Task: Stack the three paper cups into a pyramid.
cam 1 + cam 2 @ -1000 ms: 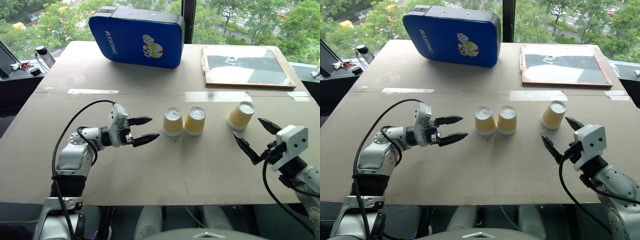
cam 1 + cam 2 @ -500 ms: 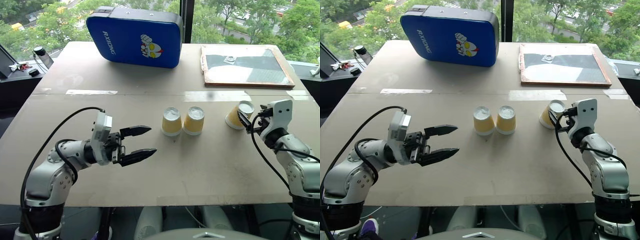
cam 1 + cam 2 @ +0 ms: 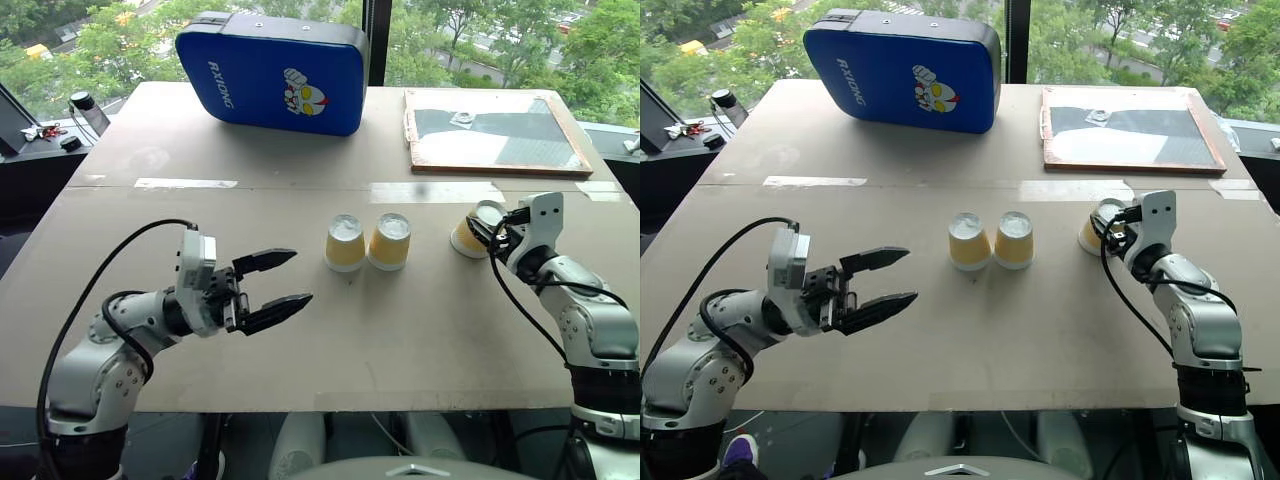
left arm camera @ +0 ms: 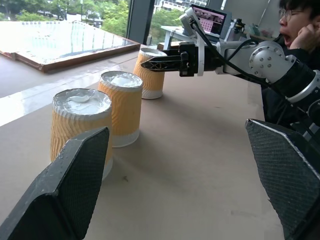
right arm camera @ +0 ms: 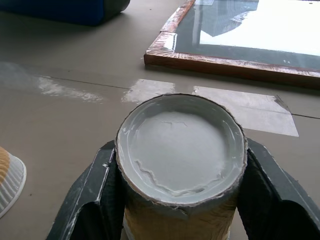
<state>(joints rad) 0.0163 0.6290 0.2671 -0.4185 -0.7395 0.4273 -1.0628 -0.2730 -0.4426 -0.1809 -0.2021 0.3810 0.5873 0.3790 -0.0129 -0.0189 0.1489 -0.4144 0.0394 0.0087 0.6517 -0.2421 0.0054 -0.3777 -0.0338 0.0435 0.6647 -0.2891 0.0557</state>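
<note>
Pinching the third paper cup [image 5: 181, 165] between its fingers, the right gripper [image 3: 487, 230] stays on the worktop [image 3: 400, 330]. Two upturned cups [image 3: 367, 243] stand side by side to its left. Beyond them, the left gripper [image 3: 272, 284] hovers spread, empty.

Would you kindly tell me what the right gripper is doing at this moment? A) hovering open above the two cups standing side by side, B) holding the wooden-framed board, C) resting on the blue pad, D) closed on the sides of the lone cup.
D: the right gripper has a finger pressed on each side of the lone cup, which stands upside down, apart from the other two cups.
</note>
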